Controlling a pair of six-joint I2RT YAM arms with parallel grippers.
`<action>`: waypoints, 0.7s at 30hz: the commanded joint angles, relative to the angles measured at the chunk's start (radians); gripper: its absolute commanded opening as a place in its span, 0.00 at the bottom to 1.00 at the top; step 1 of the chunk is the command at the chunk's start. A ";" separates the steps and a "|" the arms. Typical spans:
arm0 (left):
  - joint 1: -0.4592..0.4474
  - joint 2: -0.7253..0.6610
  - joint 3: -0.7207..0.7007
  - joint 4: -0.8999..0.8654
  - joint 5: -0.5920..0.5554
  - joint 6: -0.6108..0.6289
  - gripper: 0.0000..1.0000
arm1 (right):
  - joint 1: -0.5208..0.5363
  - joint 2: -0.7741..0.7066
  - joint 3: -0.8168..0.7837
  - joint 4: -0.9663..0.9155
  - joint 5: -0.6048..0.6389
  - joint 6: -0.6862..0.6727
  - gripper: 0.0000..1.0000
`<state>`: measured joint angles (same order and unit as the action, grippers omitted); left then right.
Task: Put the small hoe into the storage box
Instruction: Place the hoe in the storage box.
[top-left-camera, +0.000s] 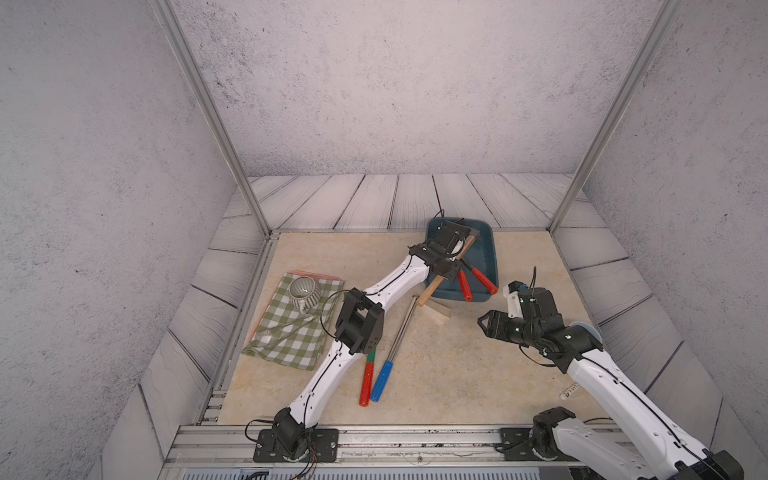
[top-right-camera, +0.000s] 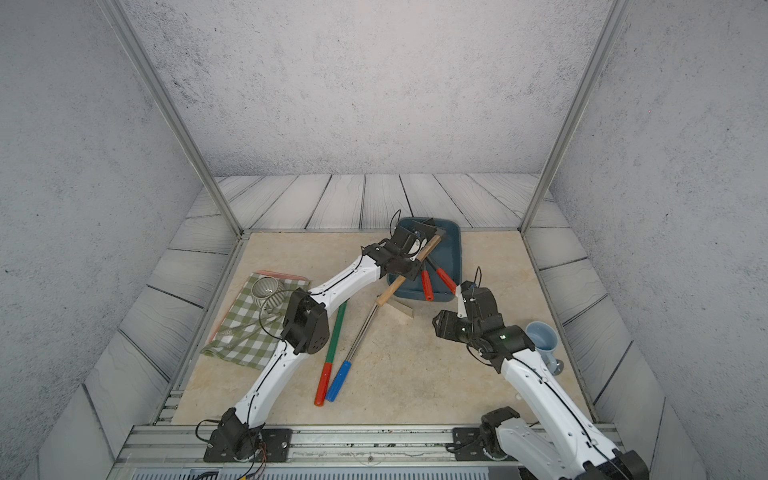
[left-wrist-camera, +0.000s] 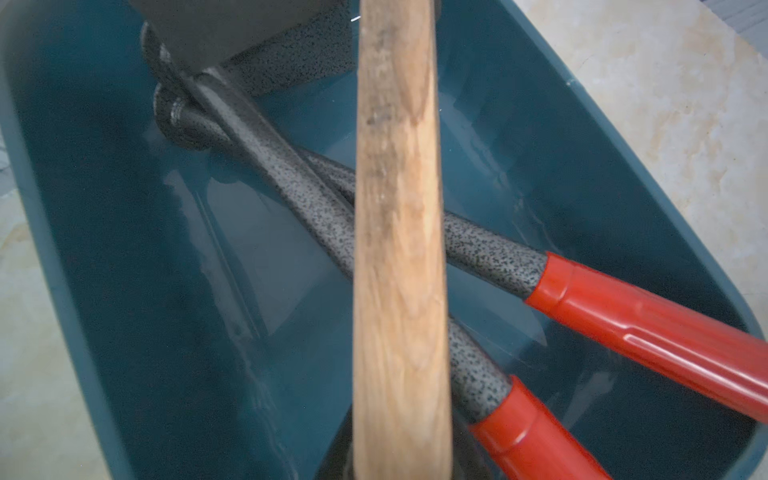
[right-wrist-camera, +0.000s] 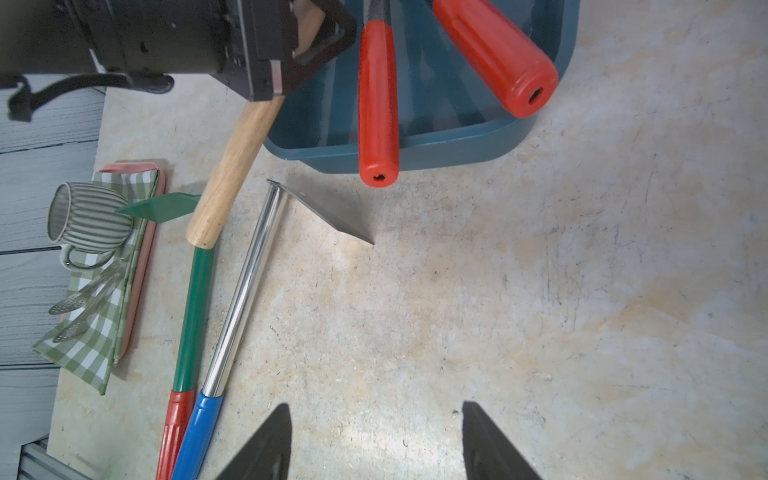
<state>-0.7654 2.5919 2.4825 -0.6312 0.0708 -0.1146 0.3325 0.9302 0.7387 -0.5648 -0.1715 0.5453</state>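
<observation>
The small hoe has a pale wooden handle (top-left-camera: 432, 289) and a dark head at the far end of the storage box (top-left-camera: 493, 253), a shallow teal tub. My left gripper (top-left-camera: 451, 247) is shut on the handle over the box; the handle's free end sticks out past the near rim, above the table. In the left wrist view the handle (left-wrist-camera: 399, 249) crosses over two speckled tools with red grips (left-wrist-camera: 644, 320) lying in the box (left-wrist-camera: 104, 249). My right gripper (right-wrist-camera: 376, 409) hangs open over bare table, in front of the box, holding nothing.
A steel-shafted, blue-gripped tool (top-left-camera: 399, 345) with a flat blade and a green-shafted, red-gripped tool (top-right-camera: 334, 345) lie on the table near the box. A striped mug (top-left-camera: 304, 291) sits on a green checked cloth at left. A blue cup (top-right-camera: 542, 338) stands behind my right arm.
</observation>
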 joint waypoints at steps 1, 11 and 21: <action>-0.012 -0.025 0.029 0.070 -0.012 0.036 0.00 | -0.003 -0.009 -0.004 -0.012 0.013 -0.016 0.65; 0.001 0.003 0.030 0.059 0.026 0.024 0.02 | -0.004 -0.018 -0.016 -0.012 0.014 -0.018 0.65; 0.014 0.003 0.029 0.057 0.028 0.019 0.42 | -0.003 -0.009 -0.018 -0.005 0.003 -0.021 0.65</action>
<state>-0.7620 2.5919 2.4859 -0.6056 0.0986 -0.0978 0.3317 0.9298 0.7277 -0.5667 -0.1719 0.5392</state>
